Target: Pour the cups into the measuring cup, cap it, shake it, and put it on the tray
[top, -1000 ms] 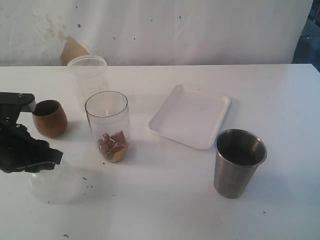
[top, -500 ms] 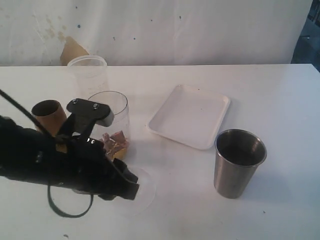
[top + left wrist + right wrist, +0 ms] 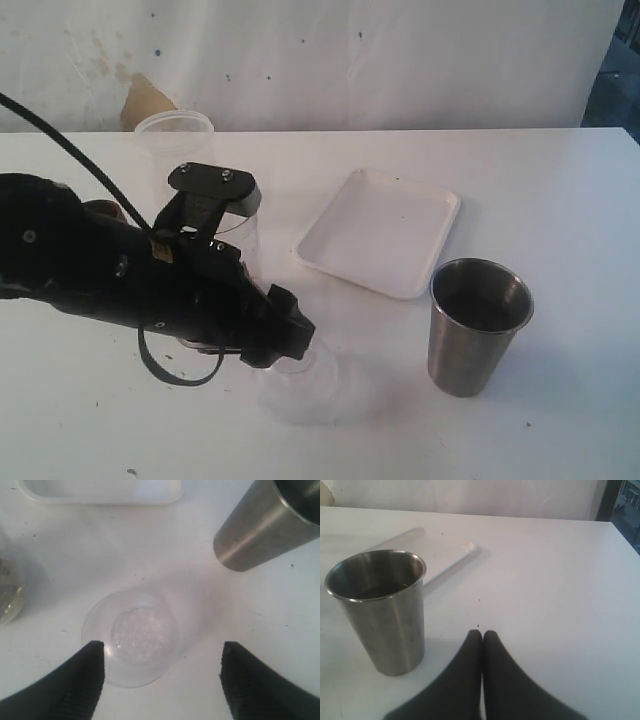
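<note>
My left gripper (image 3: 162, 652) is open wide above the table, and its arm (image 3: 150, 275) reaches across the left half of the exterior view. A clear round cap (image 3: 132, 637) lies flat between the fingers, close against one fingertip (image 3: 92, 655); outside it shows as a pale dome (image 3: 318, 385). The arm hides most of the measuring cup (image 3: 243, 228); its base with brown pieces shows in the left wrist view (image 3: 7, 592). Only a sliver of the wooden cup (image 3: 103, 208) shows. The steel tumbler (image 3: 478, 325) (image 3: 382, 610) stands upright beside my shut right gripper (image 3: 482, 635).
The white tray (image 3: 380, 232) (image 3: 437, 550) lies between the measuring cup and the steel tumbler, with nothing on it. A frosted plastic cup (image 3: 175, 135) stands at the back left. The table ends at a white wall behind.
The left arm has swept from the left edge toward the middle, now covering the wooden cup and measuring cup. The clear cap has shifted right along the table with the gripper.
</note>
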Robot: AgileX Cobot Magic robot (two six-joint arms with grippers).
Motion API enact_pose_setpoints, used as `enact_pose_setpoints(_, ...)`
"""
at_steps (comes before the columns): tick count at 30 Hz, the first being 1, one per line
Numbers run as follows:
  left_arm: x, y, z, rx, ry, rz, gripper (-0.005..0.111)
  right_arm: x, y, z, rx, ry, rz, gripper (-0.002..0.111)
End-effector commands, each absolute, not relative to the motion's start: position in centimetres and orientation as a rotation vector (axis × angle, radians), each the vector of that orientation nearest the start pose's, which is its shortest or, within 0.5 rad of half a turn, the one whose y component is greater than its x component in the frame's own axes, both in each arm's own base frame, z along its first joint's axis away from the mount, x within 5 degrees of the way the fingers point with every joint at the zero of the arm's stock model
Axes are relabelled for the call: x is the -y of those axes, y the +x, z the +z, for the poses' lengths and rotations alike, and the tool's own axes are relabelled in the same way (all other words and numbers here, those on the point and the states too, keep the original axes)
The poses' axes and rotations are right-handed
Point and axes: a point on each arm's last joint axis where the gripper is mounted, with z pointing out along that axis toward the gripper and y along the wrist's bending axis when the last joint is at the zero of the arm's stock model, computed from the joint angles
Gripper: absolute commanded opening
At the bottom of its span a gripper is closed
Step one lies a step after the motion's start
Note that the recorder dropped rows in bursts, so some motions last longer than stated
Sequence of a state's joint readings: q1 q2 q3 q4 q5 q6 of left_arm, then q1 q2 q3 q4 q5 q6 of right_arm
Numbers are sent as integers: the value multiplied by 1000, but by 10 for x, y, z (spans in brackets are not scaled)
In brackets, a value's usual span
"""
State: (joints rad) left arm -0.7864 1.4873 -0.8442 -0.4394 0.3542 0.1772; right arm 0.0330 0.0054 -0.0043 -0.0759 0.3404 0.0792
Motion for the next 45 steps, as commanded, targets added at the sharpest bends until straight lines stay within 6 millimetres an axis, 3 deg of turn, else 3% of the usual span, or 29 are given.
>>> enact_pose_setpoints(1,221,199,230,-2406,750,-629,64,1,54,183,-1819,0,4,0)
enact_pose_setpoints(4,217,193,239,-2407,769,-647,61,1,54,183,-1819,0,4,0)
enact_pose_setpoints(7,208,181,257,-2395,799,-674,47,1,54,183,-1819,0,4,0)
enact_pose_setpoints(13,180,151,298,-2258,893,-689,0,1,54,183,-1819,0,4,0)
enact_pose_setpoints(17,151,128,311,-2099,787,-721,0,1,54,183,-1819,0,4,0)
enact_pose_setpoints(26,76,67,300,-1655,585,-758,0,1,54,183,-1819,0,4,0)
enact_pose_setpoints(31,44,40,297,-1403,577,-693,0,1,54,183,-1819,0,4,0)
enact_pose_setpoints(37,31,25,288,-1359,587,-696,0,1,54,183,-1819,0,4,0)
enact_pose_setpoints(45,31,25,288,-1357,588,-697,0,1,54,183,-1819,0,4,0)
